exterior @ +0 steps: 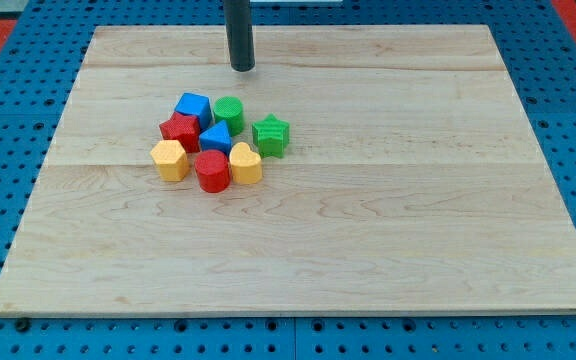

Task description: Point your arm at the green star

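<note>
Currently the green star (271, 135) is found below my tip (242, 68) and slightly toward the view's right, well apart, at the cluster's right edge. Nearest neighbours: green cylinder (229, 111), yellow heart. Nothing is held by the bare rod. Approach from the top appears chosen, likely to keep the cluster undisturbed.

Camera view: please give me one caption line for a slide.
My tip rests toward the view's top of the board, apart from a block cluster whose green star sits on its right.
</note>
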